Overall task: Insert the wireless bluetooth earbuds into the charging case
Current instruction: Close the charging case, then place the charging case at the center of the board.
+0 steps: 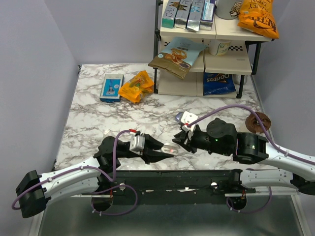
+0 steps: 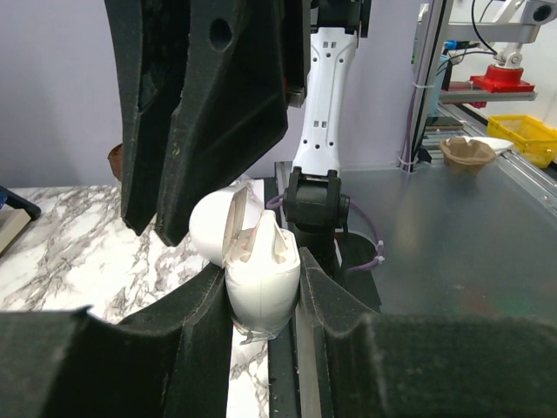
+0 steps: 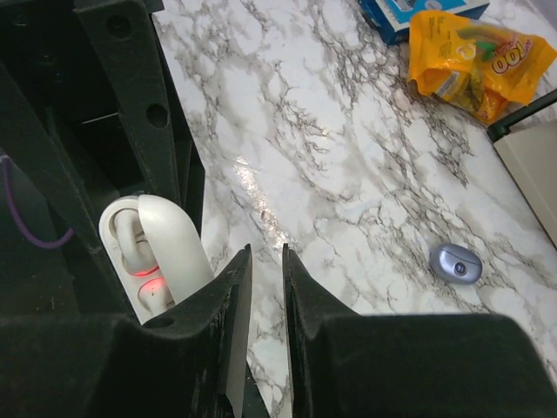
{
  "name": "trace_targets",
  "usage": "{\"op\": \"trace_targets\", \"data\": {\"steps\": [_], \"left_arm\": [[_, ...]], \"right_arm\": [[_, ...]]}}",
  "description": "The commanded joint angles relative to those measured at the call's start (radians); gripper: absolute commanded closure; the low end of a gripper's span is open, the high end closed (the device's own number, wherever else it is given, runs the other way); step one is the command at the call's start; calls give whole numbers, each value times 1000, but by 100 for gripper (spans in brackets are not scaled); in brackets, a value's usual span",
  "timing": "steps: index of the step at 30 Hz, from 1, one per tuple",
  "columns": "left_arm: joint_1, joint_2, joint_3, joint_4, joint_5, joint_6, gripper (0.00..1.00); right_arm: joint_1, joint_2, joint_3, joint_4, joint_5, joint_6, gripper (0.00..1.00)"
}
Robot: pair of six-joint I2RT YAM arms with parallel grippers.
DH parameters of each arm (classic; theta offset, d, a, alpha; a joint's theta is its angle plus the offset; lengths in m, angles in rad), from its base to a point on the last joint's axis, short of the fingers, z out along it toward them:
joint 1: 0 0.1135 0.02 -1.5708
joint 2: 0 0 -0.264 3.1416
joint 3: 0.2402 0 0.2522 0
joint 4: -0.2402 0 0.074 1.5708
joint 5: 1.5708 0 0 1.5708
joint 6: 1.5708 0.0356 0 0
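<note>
Your marble tabletop carries everything here. Your left pincer hangs high by the near edge, about halfway along it, and it is pinching the charging case by its sides. Your right pincer sits just beside it, a little further from the near edge, tips facing the left one; its fingers are all but pressed together, only a thin slit shows between them, and you can see nothing in that slit. The charging case is a white shell held clear of the marble, its hinged lid swung open and a red light glowing inside. A small blue-lilac oval lies alone around the middle of the tabletop, apart from both pincers
</note>
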Motion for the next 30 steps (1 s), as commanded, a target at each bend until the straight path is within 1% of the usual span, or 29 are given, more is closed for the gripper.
{"op": "trace_targets", "data": {"steps": [1, 5, 6, 11, 12, 14, 15, 16, 17, 18, 19, 20, 21, 22, 23, 24, 25, 26, 27, 28, 30], "left_arm": [[-3, -7, 12, 40, -3, 21, 100], [-3, -9, 11, 39, -14, 25, 100], [-3, -9, 11, 40, -19, 25, 100], [-3, -10, 14, 36, -25, 29, 100], [-3, -10, 14, 34, -27, 29, 100], [-3, -10, 16, 28, -43, 29, 100], [-3, -10, 17, 4, -59, 27, 100], [-3, -9, 22, -18, -103, 24, 100], [-3, -6, 29, -47, -138, 24, 100], [-3, 0, 34, -108, -181, 21, 100], [0, 25, 39, -137, -236, 12, 100], [0, 42, 54, -164, -322, 3, 100], [4, 63, 65, -214, -359, -32, 100], [12, 118, 78, -236, -378, -50, 100], [21, 150, 110, -256, -426, -79, 100], [47, 186, 129, -309, -445, -143, 100], [64, 262, 153, -338, -459, -187, 100], [90, 307, 207, -375, -471, -227, 100], [136, 354, 235, -439, -459, -261, 100], [162, 452, 259, -461, -441, -318, 100], [199, 548, 322, -483, -381, -361, 100]], "right_arm": [[2, -13, 19, -34, -106, -10, 71], [2, -16, 8, -33, -179, -20, 72], [2, -15, 8, -37, -226, -24, 72], [2, -1, 7, -48, -263, -29, 72], [2, -4, 7, -46, -249, -24, 72], [1, -19, -4, -34, -191, -9, 72], [1, -33, -13, -2, -50, 32, 70], [1, -71, -19, 13, 28, 40, 66], [-2, -87, -26, 26, 95, 74, 64], [-10, -99, -32, 42, 193, 95, 61], [-24, -102, -29, 44, 221, 111, 56], [-63, -96, -27, 41, 235, 124, 55], [-85, -87, -24, 30, 232, 161, 54], [-103, -79, -27, 24, 234, 181, 53], [-128, -67, -32, 23, 237, 201, 53], [-134, -64, -41, 24, 252, 232, 52], [-140, -61, -58, 27, 266, 249, 51], [-149, -58, -67, 30, 275, 261, 50], [-154, -53, -75, 33, 284, 285, 49], [-157, -53, -90, 36, 289, 295, 47], [-163, -39, -99, 36, 300, 321, 46]]}}
